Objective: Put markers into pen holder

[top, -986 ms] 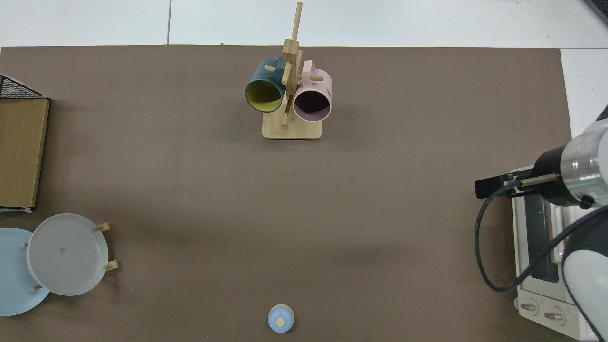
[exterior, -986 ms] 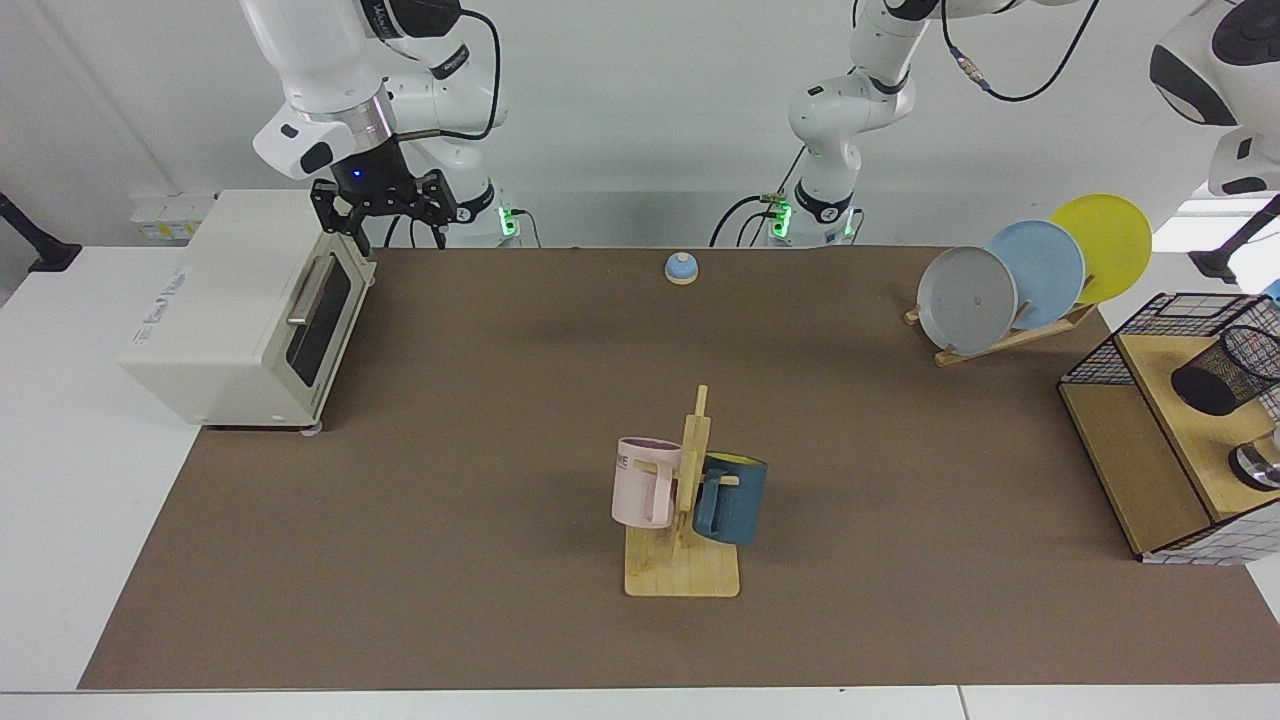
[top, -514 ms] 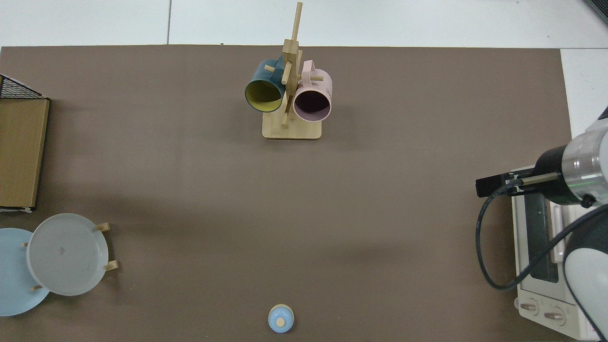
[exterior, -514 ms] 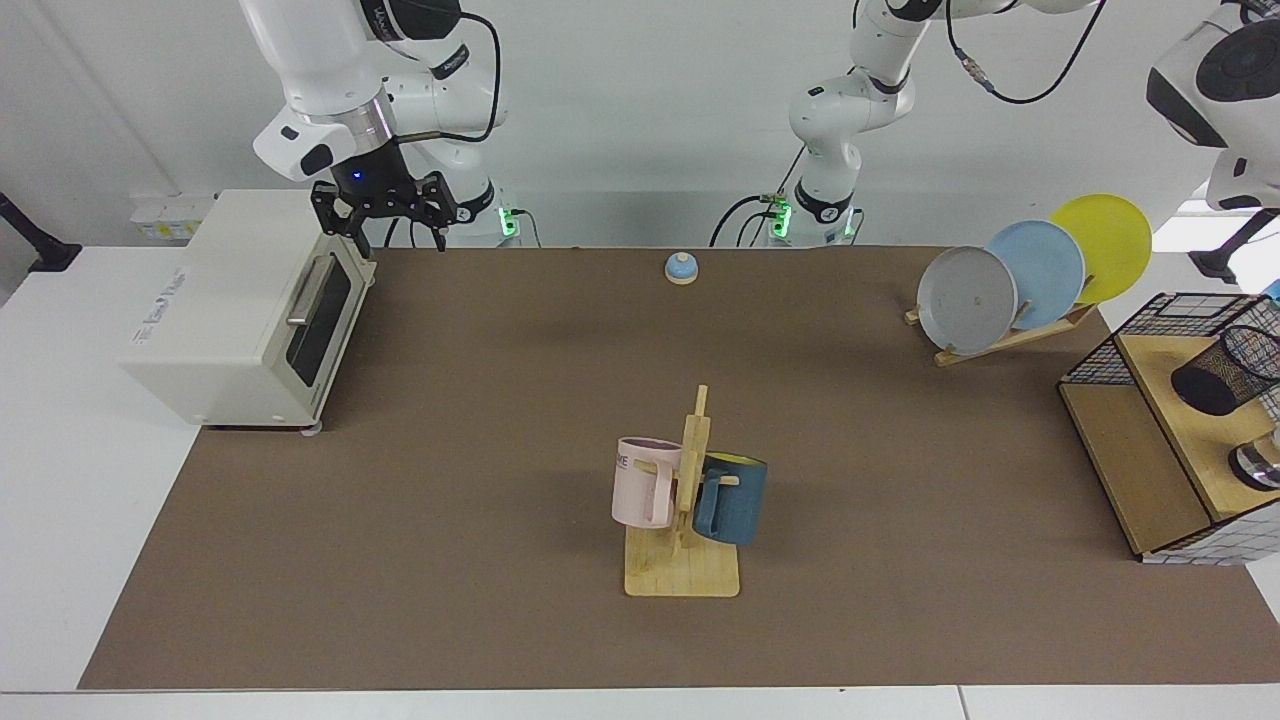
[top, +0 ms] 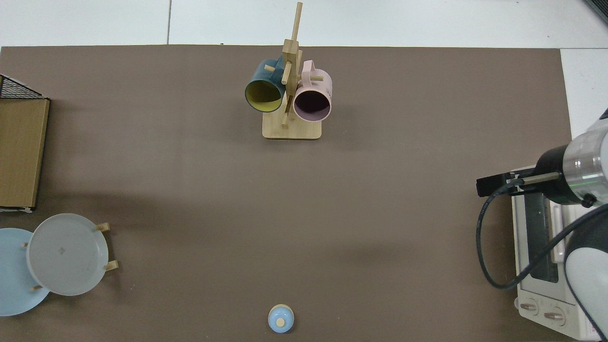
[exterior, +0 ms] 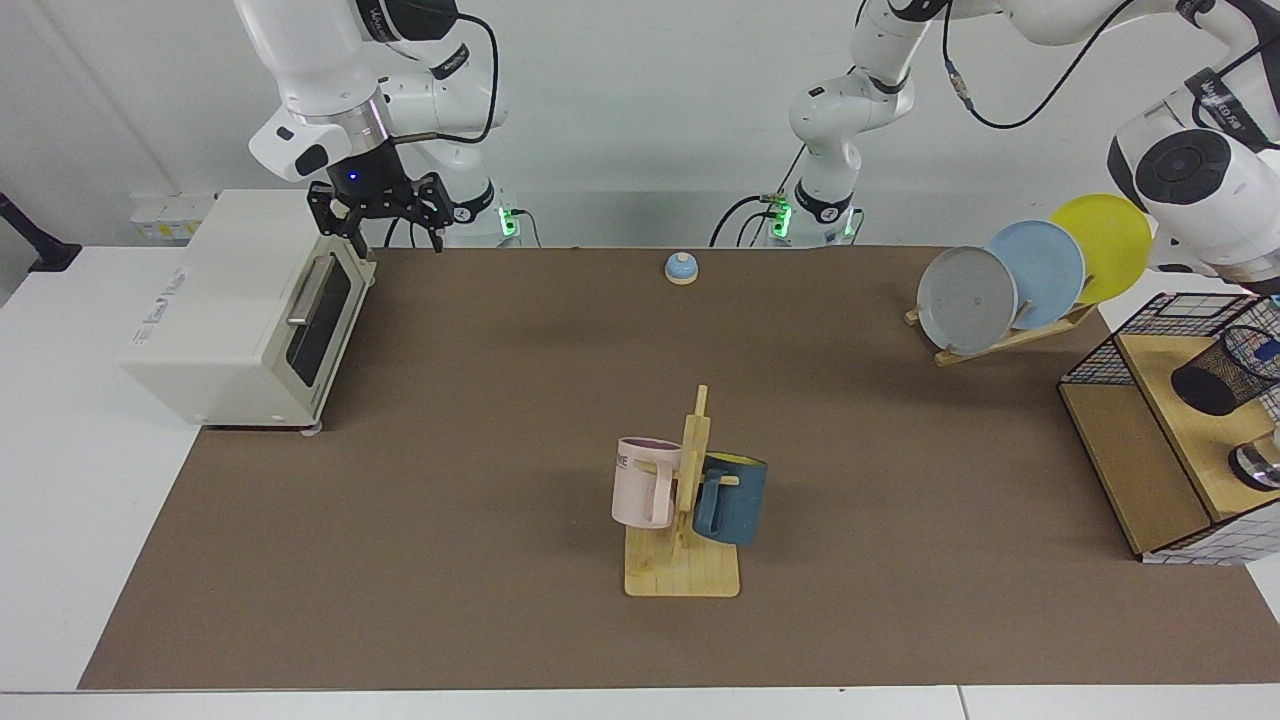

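Over the last second the left arm [exterior: 1190, 170] has swung in at the far right, above the pen holder [exterior: 1228, 372] on the wooden shelf [exterior: 1180, 400]. A blue end, likely the marker [exterior: 1268, 352], now shows at the holder's rim. Left gripper out of view; finger state cannot be told. Right gripper [exterior: 378, 215] waits above the toaster oven [exterior: 230, 310], fingers spread, empty. Insertion appears under way.
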You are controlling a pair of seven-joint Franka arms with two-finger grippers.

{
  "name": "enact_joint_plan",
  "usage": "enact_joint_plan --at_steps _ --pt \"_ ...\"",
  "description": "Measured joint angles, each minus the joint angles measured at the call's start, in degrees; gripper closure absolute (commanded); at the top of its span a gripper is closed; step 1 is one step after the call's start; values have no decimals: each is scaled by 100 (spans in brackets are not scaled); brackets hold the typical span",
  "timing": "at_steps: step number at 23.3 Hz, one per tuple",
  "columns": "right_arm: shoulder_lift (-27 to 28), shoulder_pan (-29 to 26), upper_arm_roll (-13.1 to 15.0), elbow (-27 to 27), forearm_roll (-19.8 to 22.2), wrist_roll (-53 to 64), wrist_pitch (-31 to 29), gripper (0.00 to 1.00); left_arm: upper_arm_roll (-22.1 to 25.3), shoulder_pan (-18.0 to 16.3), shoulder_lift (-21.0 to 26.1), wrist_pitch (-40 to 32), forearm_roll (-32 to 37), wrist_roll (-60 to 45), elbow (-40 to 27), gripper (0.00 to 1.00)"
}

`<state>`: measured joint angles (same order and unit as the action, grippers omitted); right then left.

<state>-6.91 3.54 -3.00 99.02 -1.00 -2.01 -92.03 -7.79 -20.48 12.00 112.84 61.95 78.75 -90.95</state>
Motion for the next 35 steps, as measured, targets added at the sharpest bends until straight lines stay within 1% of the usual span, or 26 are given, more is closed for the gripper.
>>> enact_joint_plan --at_steps 4,12,21,32,34,35 --pt "0 0 -4 0 -1 -12 -1 1 0 -89 1 122 0 -53 -105 100" --pt "0 1 -13 0 -1 -14 -2 1 -16 -92 27 265 0 -396 -394 100" --pt "0 1 -15 0 -1 -14 -2 1 -4 -224 126 529 0 -449 -473 100" --pt "0 1 -16 1 -1 -14 -2 1 -4 -252 178 601 -8 -458 -507 100" --pt "0 1 -16 1 -1 -15 -3 1 -4 -266 178 615 -29 -458 -524 92" --pt "0 1 -16 1 -1 -15 -3 1 -5 -274 178 625 -44 -458 -533 85"
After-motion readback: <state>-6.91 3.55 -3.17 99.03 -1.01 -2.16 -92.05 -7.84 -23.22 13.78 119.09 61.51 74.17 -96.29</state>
